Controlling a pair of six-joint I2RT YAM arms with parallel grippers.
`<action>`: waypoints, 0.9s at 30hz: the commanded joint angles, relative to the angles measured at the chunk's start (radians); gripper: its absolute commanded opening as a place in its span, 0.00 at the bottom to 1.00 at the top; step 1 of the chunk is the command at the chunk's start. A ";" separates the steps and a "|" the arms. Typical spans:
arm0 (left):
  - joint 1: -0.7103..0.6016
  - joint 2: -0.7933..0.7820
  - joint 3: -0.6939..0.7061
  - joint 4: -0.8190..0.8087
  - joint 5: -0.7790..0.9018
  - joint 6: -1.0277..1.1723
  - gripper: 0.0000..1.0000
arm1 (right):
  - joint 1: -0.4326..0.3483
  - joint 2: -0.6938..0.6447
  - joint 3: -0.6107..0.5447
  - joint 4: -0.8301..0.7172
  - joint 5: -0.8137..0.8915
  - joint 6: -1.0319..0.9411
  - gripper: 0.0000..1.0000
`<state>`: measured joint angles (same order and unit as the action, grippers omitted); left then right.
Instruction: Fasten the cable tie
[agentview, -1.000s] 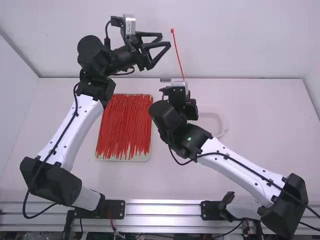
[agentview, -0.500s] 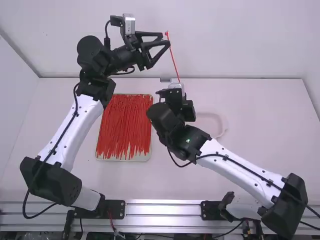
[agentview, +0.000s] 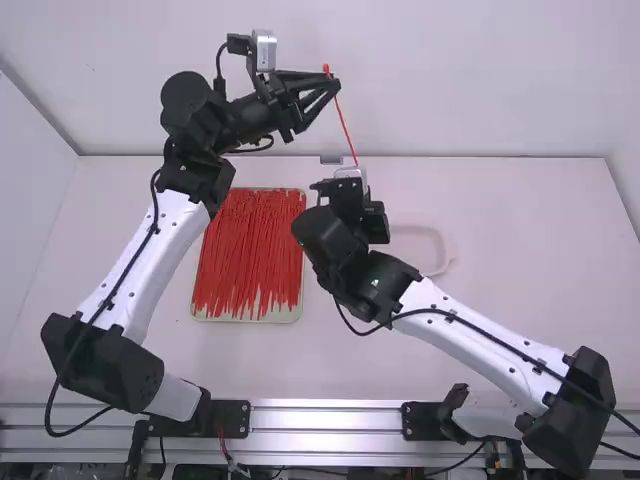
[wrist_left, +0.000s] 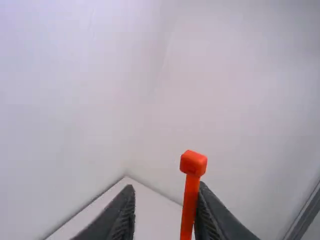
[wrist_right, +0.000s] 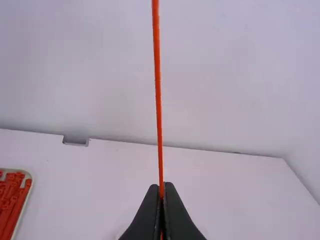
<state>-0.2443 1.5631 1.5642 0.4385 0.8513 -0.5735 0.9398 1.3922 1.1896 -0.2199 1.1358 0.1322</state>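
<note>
The cable tie is smooth, faintly glossy red-orange plastic, like the spare ties on the pale matt tray. The left gripper and right gripper look like matt black plastic. The table is smooth matt white, the arm links are glossy white, and the rail is brushed metal.

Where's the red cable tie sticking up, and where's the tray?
cable tie (agentview: 341, 115), high view, middle of its strap.
tray (agentview: 245, 318), high view, its near rim.
</note>
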 joint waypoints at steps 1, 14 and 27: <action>-0.007 -0.002 0.013 0.008 -0.015 0.001 0.19 | -0.004 0.009 -0.008 0.002 0.013 0.025 0.00; -0.001 -0.002 0.013 0.013 -0.030 -0.006 0.02 | -0.004 0.009 -0.008 0.003 0.010 0.021 0.00; 0.078 -0.002 0.013 -0.059 -0.021 0.072 0.02 | -0.108 -0.012 -0.008 -0.013 -0.615 -0.203 0.57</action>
<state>-0.1989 1.5631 1.5642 0.3866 0.8326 -0.5377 0.8421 1.3922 1.1892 -0.2291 0.7418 0.0055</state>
